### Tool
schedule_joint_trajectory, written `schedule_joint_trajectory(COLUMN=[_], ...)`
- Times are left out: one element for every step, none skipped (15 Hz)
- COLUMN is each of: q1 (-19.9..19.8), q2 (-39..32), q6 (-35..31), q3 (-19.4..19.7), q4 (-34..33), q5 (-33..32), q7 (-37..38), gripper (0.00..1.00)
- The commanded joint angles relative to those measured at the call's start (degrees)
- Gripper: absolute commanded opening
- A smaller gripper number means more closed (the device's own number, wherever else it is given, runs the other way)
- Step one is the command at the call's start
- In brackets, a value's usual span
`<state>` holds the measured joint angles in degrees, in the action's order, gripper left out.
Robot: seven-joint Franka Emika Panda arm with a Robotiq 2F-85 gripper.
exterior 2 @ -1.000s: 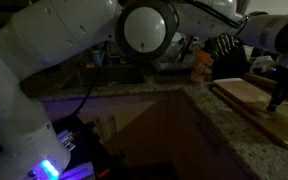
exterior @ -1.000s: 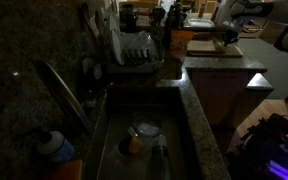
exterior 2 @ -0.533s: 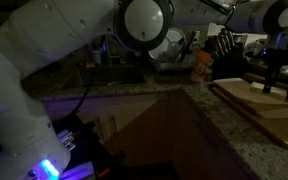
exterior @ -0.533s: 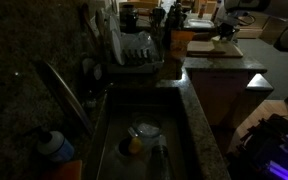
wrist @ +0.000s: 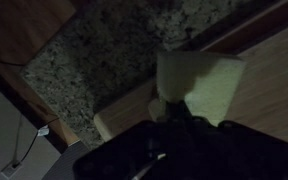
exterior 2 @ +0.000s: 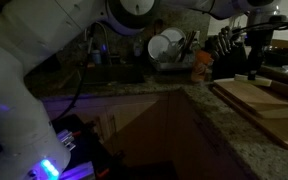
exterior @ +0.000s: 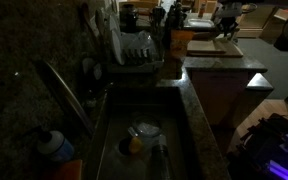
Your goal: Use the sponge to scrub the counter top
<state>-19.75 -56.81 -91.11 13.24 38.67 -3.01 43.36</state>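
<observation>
The gripper (wrist: 172, 108) is seen clamped on the sponge (wrist: 202, 82), shown in the wrist view, at 12 o'clock. The cutting board (wrist: 274, 95) lies beneath, with the counter top (wrist: 104, 55) at 10 o'clock. In an exterior view the sink (exterior: 109, 125) is shown.

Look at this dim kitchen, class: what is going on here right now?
The robot arm's gripper is shut on the pale yellow sponge. In the wrist view the sponge sits over the edge of the wooden cutting board, with the speckled counter top just beside it. In both exterior views the gripper looks raised above the board, so scrubbing the granite does not seem under way yet, though it is too dark to be sure.
</observation>
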Motion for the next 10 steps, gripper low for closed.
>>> schedule_joint_trajectory(q1=[3.37, 4.09, 4.66, 5.03, 5.55, 5.91, 6.09, 5.87, 5.63, 5.34], q2=[6.21, 7.42, 8.45, 9.22, 10.22, 11.11, 12.12, 13.50, 14.80, 16.14], q6=[-0.46, -1.56, -2.83, -4.81, -7.06, -10.03, -13.26, -16.02, -17.86, -19.82], q3=[0.70, 0.40, 0.03, -0.36, -0.59, -0.73, -1.02, -1.44, -1.62, -1.53], q4=[11.53, 14.34, 16.71, 18.84, 21.17, 23.36, 25.78, 28.05, 30.38, 32.71], q5=[-4.84, -6.03, -7.03, -7.78, -8.59, -9.24, -9.53, -8.35, -7.14, -6.20], q7=[-7.18, -9.22, -11.52, -13.83, -15.97, -17.90, -19.40, -18.44, -17.21, -15.44], gripper=[0.01, 0.01, 0.01, 0.01, 0.01, 0.01, 0.01, 0.01, 0.01, 0.01])
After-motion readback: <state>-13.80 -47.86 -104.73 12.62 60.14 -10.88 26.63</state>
